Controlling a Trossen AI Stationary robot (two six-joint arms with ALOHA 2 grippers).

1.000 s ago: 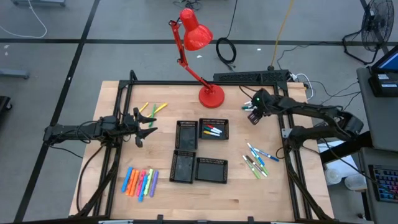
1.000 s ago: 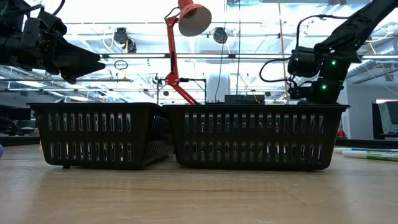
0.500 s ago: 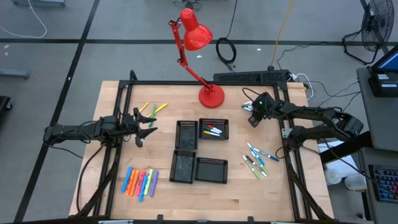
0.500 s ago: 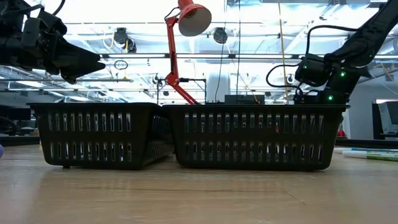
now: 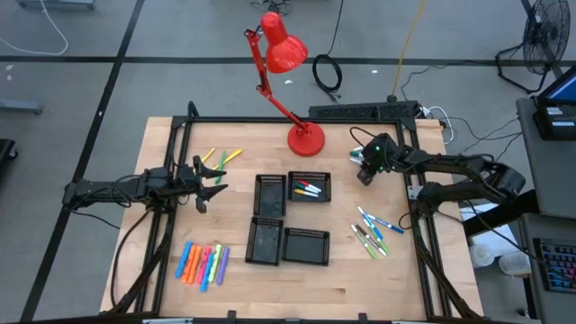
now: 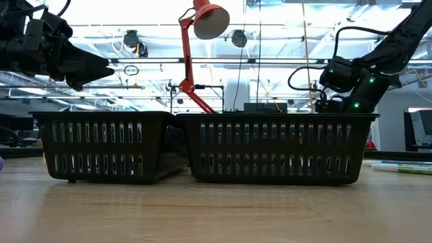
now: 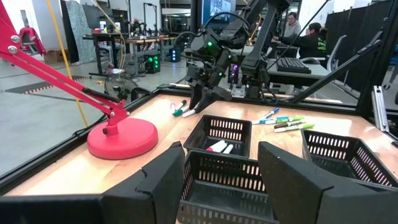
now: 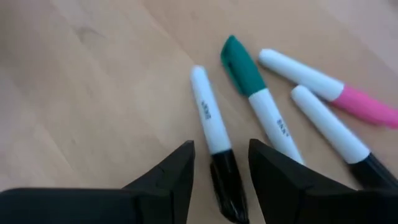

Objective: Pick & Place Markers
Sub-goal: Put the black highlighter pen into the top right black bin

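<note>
Near the lamp base (image 5: 306,139), the right gripper (image 8: 219,171) hangs with fingers narrowly parted over white markers (image 8: 208,118); the left gripper (image 5: 214,183) waits spread wide beside the trays (image 5: 269,194).

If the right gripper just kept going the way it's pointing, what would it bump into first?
Most likely the black-capped white marker lying between the open fingers of the right gripper. The green-capped marker lies just beside it; how far down is unclear.

Four white-bodied markers lie flat on the wood just ahead of the right gripper (image 8: 221,171), whose fingers stand apart. A black-capped marker (image 8: 214,140) points its cap into the gap between the jaws. Beside it fan a green-capped marker (image 8: 258,93), a pink-capped marker (image 8: 323,87) and a second black-capped marker (image 8: 336,137).
</note>
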